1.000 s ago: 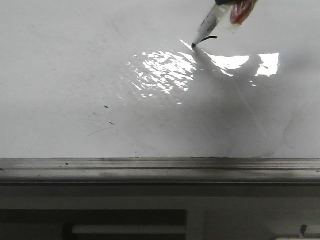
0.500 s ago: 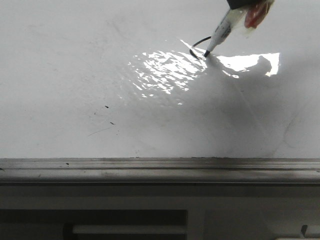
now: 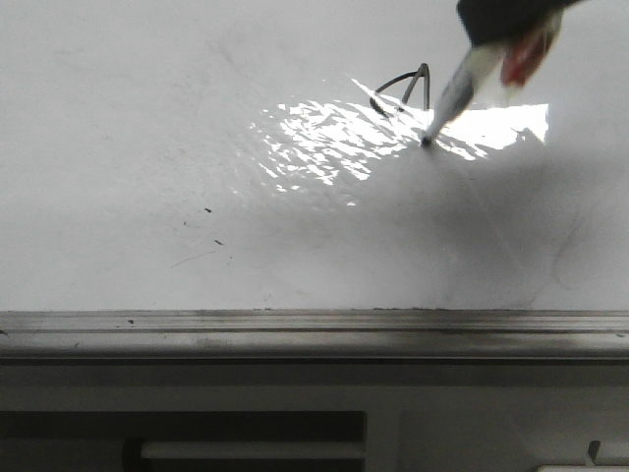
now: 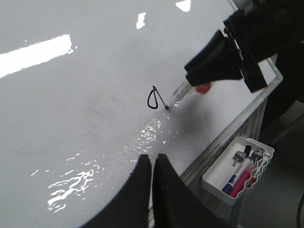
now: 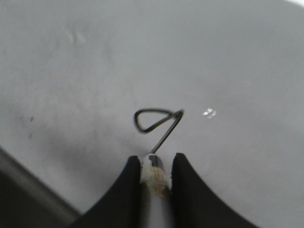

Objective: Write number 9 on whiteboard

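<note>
the right tool (image 5: 156, 166) is clamped on a marker (image 3: 455, 93), its tip touching the whiteboard (image 3: 147, 147) at the foot of a short stem below the number 9 (image 3: 405, 90)'s angular loop. the left tool (image 4: 153, 166) hovers with fingers together, near the board's ledge.

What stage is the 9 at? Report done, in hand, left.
Done: the loop of the number 9 is closed on the whiteboard. In hand: the right claw holds the marker, tip on the board, drawing the stem. Left: a longer stem. The left claw is shut, idle.
</note>
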You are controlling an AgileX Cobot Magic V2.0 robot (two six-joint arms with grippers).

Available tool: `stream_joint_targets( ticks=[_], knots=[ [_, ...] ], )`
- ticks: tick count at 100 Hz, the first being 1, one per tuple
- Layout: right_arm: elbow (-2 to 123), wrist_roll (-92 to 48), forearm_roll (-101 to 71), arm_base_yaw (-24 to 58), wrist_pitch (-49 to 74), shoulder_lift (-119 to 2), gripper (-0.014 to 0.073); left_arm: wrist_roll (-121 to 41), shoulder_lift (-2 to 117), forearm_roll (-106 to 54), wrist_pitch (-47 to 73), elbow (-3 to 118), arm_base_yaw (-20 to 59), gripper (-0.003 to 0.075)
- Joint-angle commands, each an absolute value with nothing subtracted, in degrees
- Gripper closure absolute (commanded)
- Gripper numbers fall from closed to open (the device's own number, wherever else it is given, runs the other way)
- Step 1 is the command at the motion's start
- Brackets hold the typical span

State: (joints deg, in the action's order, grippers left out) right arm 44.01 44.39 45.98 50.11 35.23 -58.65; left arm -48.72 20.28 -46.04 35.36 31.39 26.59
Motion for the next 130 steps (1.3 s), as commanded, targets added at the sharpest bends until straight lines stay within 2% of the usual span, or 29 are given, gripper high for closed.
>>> stream_joint_targets(
  ticks=[1,23,45,52,67,74,80,94,114,130],
  knots=[
    [41.48,43.49,45.03,53.11,37.03,-58.64,0.0662,-48.16,20.70,-48.51,32.42,32.92,27.00,0.0741],
    [40.15,43.60,47.01,56.28,39.92,-57.84,0.0662,-48.16,20.70,-48.51,32.31,32.92,27.00,0.0741],
    [48.87,40.63,46.99,60.84,36.34,-50.48,0.0662,-48.16,20.82,-48.15,32.73,32.92,27.00,0.0726],
    [50.60,37.86,45.95,63.27,36.76,-49.73,0.0662,-48.16,22.28,-48.15,33.93,32.92,27.00,0.0665],
    [50.57,26.25,35.65,67.66,36.92,-51.51,0.0662,-53.09,29.51,-51.69,39.13,33.62,27.00,0.0422],
    [50.57,17.18,30.50,69.03,36.65,-53.43,0.0662,-61.22,33.46,-57.28,41.71,33.60,27.00,0.0370],
    [50.57,11.46,29.13,69.63,35.95,-55.00,0.0662,-69.82,37.13,-61.92,44.51,33.64,27.00,0.0366],
    [50.57,8.19,29.04,69.75,32.51,-57.57,0.0662,-83.51,45.07,-69.62,51.50,35.36,27.00,0.0366],
    [50.57,7.82,28.92,69.75,26.54,-58.53,0.0662,-85.81,53.85,-69.79,54.89,39.99,27.24,0.0366],
    [50.57,7.82,28.92,69.75,25.51,-59.29,0.0662,-88.93,58.70,-69.32,55.97,42.80,31.88,0.0366]
  ],
)
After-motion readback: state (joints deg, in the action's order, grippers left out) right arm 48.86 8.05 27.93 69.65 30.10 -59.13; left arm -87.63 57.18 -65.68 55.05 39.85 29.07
